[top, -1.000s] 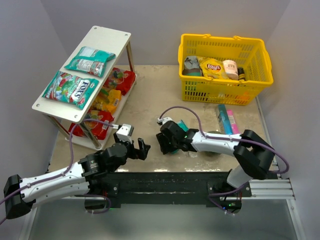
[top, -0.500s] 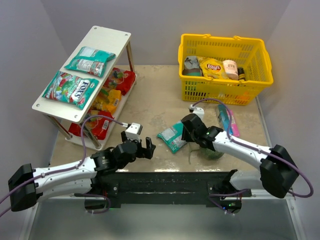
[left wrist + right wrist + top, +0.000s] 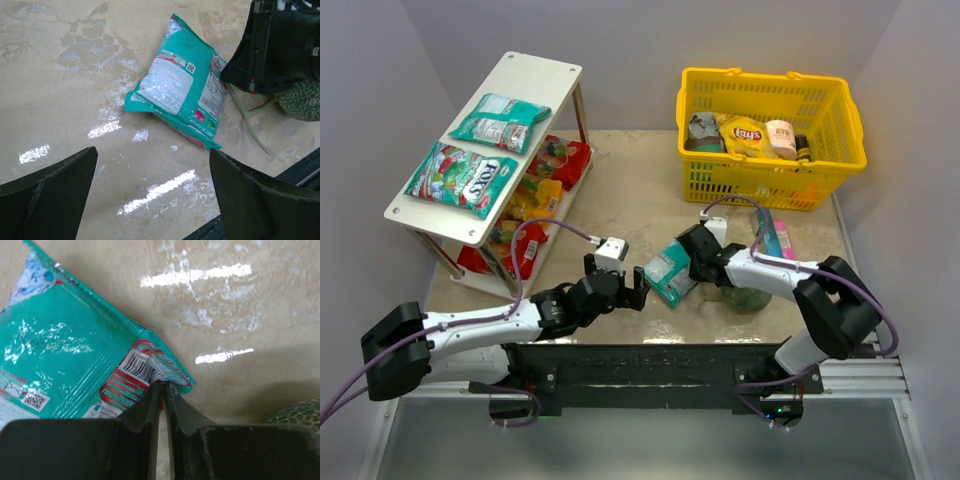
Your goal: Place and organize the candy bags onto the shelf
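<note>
Candy bag [image 3: 669, 273] on table [image 3: 640, 200], right of shelf [image 3: 535, 75]

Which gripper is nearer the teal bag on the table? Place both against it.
Right. The right gripper sits shut at a corner of the teal candy bag; the left gripper hangs open short of it, not touching.

Teal candy bag [image 3: 667, 272] on table [image 3: 630, 190]

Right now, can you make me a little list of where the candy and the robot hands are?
Loose bag: teal candy bag, flat on the table
Right gripper: shut, pinching that bag's edge
Left gripper: open, close to the bag, not touching
Shelf top: a teal packet and a bigger green-white bag
Shelf bottom: red and yellow bags
Yellow basket: back right, holds a chip bag
</note>
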Motion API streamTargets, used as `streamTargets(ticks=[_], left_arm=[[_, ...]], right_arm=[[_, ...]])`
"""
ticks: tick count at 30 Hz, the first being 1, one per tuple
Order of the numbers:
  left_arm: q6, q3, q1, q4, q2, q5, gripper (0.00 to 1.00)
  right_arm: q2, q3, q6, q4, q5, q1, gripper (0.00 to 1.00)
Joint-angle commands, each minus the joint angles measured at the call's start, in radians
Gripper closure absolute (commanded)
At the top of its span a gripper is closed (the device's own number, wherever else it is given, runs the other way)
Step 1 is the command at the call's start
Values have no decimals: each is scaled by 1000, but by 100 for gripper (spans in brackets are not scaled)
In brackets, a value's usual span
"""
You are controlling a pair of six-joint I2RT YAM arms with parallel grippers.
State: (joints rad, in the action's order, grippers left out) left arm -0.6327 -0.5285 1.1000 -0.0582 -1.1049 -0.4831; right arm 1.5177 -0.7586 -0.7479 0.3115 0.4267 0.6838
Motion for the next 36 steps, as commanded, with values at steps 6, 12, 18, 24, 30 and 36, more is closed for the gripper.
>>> streamTargets(ticks=[6, 12, 18, 24, 30, 36], left_arm=[[57, -80, -2, -115, -142, -63, 1], [62, -102, -2, -109, -182, -61, 1], [64, -99, -2, -80, -171, -72, 1], [59, -73, -2, -61, -135, -75, 1], [53, -62, -2, -20, -83, -68, 1], [64, -57, -2, -2, -26, -81, 1]], right_arm=[[120, -174, 200, -169, 38, -49, 85], [84, -228, 228, -205, -18, -56, 53], [67, -242, 242, -197, -80, -55, 43], [-43, -182, 116, -71, -121, -55, 47], [-301, -58, 139, 1, -319, -55, 46], [-439, 34, 36, 181, -416, -53, 43]])
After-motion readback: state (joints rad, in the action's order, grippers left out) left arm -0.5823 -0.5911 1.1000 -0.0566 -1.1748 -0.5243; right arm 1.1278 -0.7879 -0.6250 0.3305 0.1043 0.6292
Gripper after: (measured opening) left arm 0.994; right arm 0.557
